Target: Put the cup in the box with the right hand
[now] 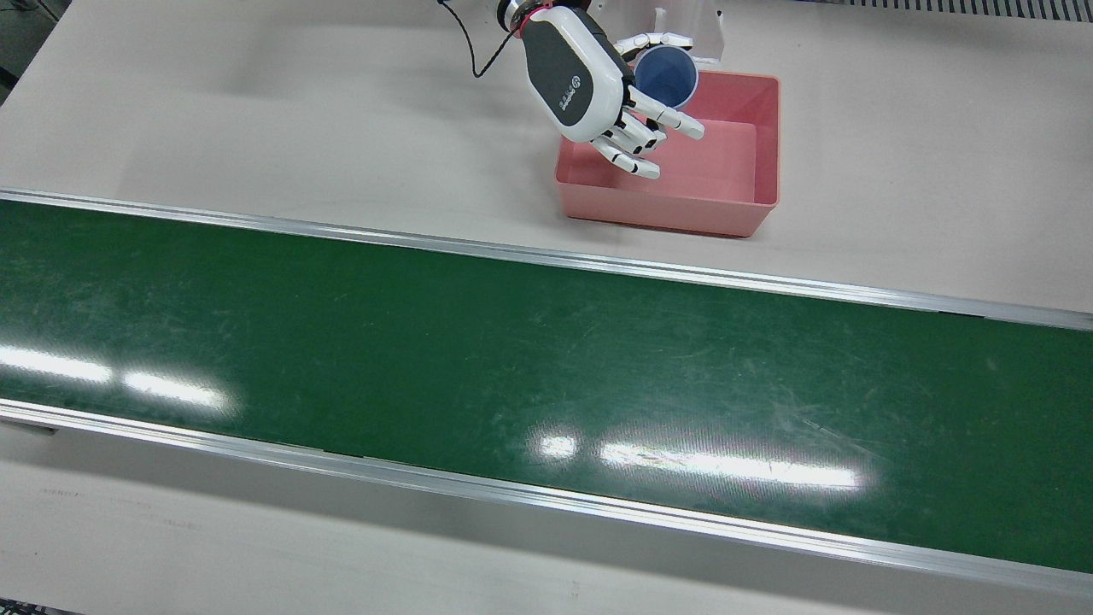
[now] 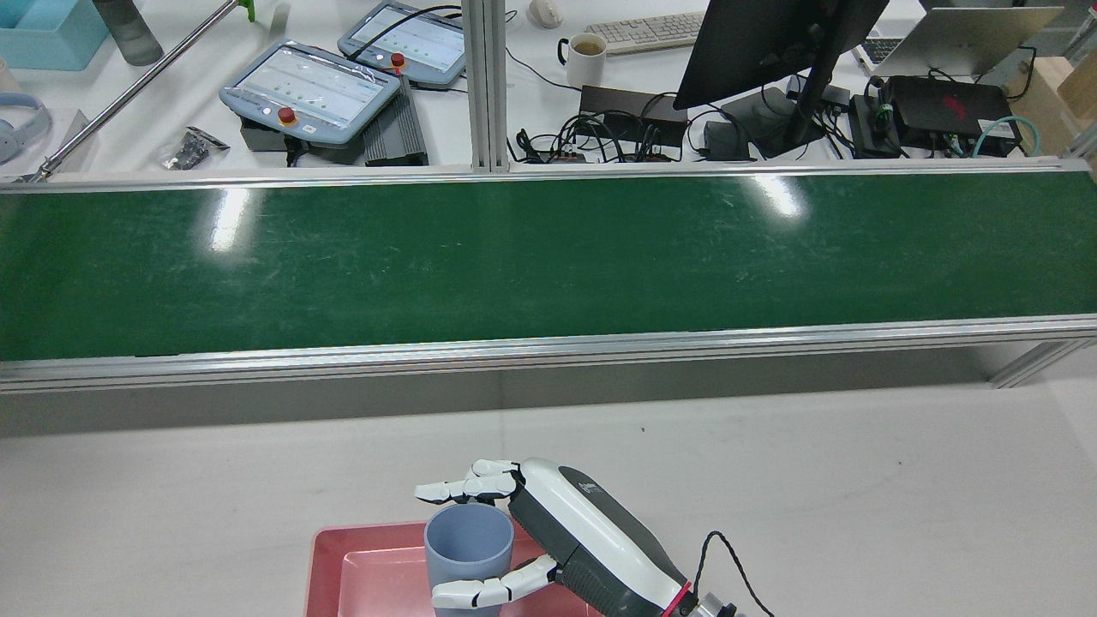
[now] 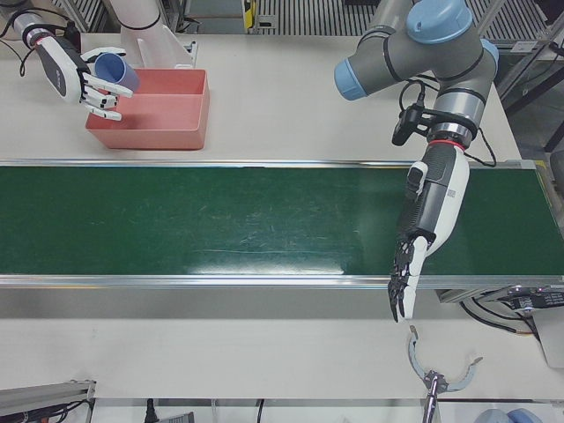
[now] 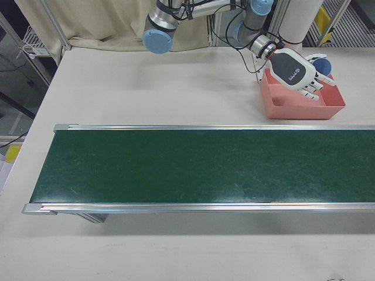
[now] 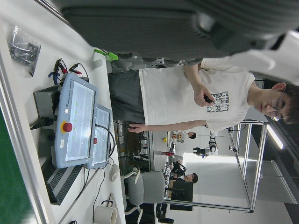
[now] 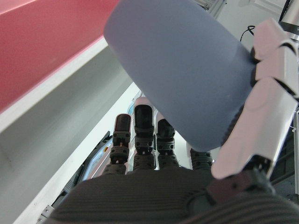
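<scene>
In the front view, going left to right, the pale table (image 1: pixel 256 111) lies bare on the near side of the green conveyor belt (image 1: pixel 512 359), which runs across the whole width. Right of centre at the far edge, the right hand (image 1: pixel 598 81) grasps the blue cup (image 1: pixel 666 75), its fingers (image 1: pixel 653 111) out straight beside the wall with the mouth facing up. The cup reaches down into the pink box (image 1: pixel 734 205), on or close to its floor; the box stands on the table just beyond the belt. Much farther right, seen in the left-front view, the left hand (image 3: pixel 414 256) hangs over the belt, fingers straight and slack, holding nothing.
</scene>
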